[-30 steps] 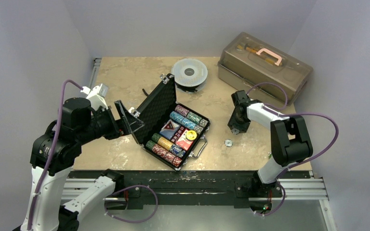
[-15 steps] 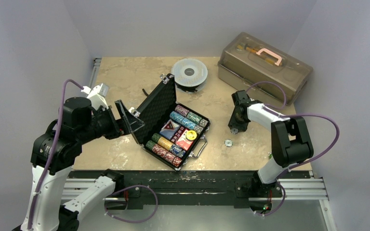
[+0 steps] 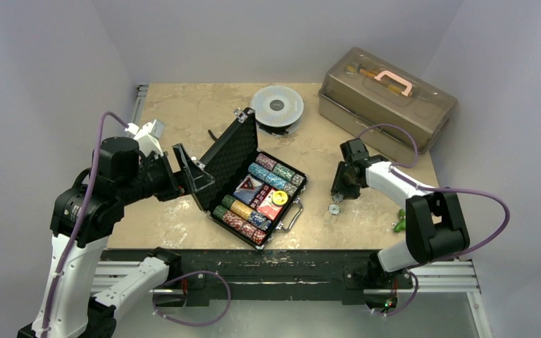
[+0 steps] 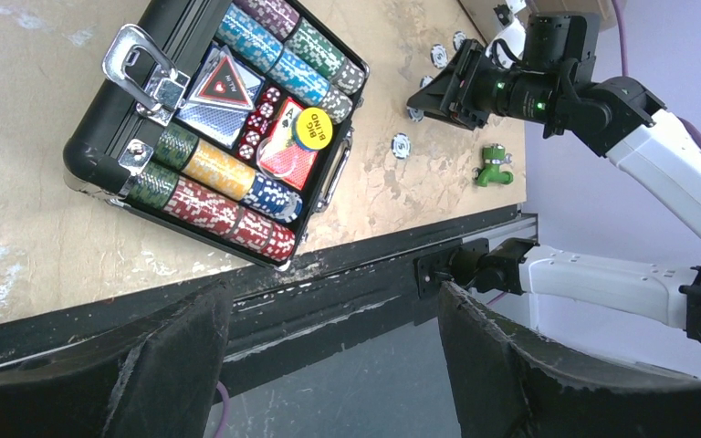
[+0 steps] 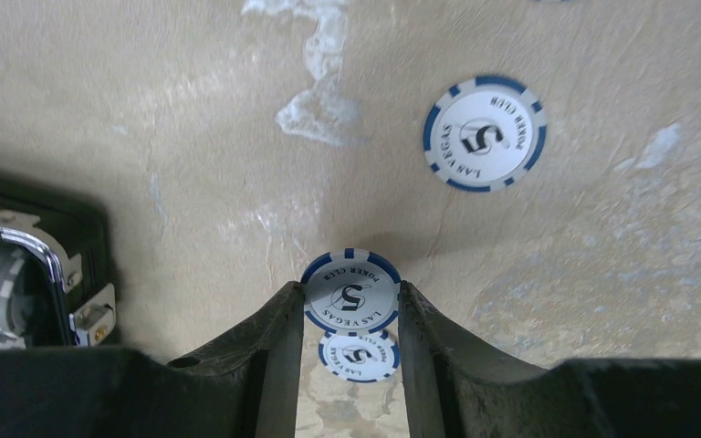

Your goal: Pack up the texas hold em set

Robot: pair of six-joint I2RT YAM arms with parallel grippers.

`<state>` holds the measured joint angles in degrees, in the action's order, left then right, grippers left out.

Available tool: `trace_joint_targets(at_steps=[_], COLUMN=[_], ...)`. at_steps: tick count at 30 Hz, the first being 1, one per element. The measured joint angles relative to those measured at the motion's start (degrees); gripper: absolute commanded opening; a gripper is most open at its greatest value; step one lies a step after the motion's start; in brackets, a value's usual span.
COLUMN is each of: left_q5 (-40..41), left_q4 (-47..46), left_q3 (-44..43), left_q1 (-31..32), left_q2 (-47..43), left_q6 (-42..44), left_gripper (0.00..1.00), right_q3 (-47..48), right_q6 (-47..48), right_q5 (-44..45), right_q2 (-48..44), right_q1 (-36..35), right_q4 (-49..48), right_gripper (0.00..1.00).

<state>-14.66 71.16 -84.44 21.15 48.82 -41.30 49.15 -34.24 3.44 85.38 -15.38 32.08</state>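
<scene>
**One chip caught, more still loose**

One blue and white chip point(image 5: 350, 294) sits pinched between the right fingers point(image 5: 269, 365). They are closed on it, one on each side. A second chip point(image 5: 358, 358) shows in the gap just under the pinched one. A third chip point(image 5: 484, 133) lies flat on the table point(image 5: 192, 137), out past the fingertips and a bit to their right.

The black case point(image 4: 91, 160) lies open to the left of these fingers, near but not touching, with its lid point(image 3: 227, 160) up. Rows of coloured chips point(image 3: 271, 176), cards point(image 4: 224, 87) and a yellow disc point(image 4: 313, 126) are inside it.

The left fingers point(image 4: 146, 374) are wide open with nothing between them. They hang beside the raised lid, on the far side from the right fingers.

I think the job right now is picking up loose chips and putting them in the case. Next, the right fingers need to carry this chip over to the second chip. They should line it up above that loose chip and let go gently, so it does not bounce off. More chips wait on the table, so shutting the lid comes later.
</scene>
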Motion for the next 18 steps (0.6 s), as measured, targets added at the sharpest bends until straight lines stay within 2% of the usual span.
trace_joint_targets(at_steps=[7, 18], left_q5=[-0.2, -0.87], left_q4=[-0.39, -1.33], left_q3=[0.0, -0.02], left_q1=[0.0, 0.0], left_q2=[0.74, 1.81], left_q6=[0.39, 0.59], left_gripper=[0.79, 0.8], right_q3=[-4.22, -4.5], right_q6=[0.11, -1.4], right_q5=[-0.2, 0.96], right_q2=[-3.78, -4.87], right_q1=[-3.72, -7.87], right_q4=[1.4, 2.27], right_gripper=[0.29, 0.29])
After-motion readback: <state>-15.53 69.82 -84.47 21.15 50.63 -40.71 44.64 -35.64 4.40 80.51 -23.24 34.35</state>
